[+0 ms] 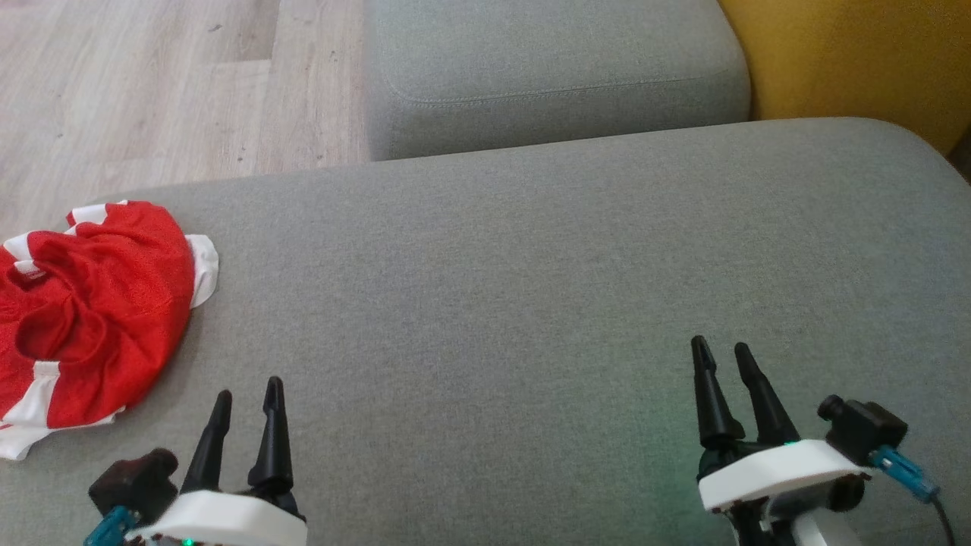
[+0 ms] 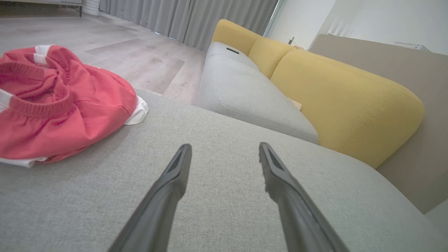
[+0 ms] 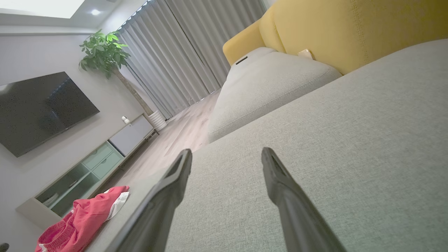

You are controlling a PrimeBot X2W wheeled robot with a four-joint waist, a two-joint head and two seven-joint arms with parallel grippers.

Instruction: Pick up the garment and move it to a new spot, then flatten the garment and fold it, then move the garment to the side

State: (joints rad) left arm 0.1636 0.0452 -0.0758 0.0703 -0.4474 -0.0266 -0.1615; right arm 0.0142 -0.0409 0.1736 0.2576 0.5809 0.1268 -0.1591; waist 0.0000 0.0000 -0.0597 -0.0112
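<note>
Left gripper (image 1: 249, 388) first: its fingers stand apart, holding nothing and touching nothing, over the grey sofa seat (image 1: 493, 303). My right gripper (image 1: 720, 345) is likewise spread and empty. The red garment (image 1: 98, 303) with white trim lies crumpled at the seat's left edge, near my left gripper but clear of it, well apart from my right. Past the seat are another grey cushion (image 1: 554, 68), a yellow backrest (image 1: 850, 61) and the wooden floor (image 1: 152, 91).

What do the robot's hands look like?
The left gripper and right gripper each have two long, pointy black fingers on a curved white base. Beside each sits a small black camera with a blue plug.
</note>
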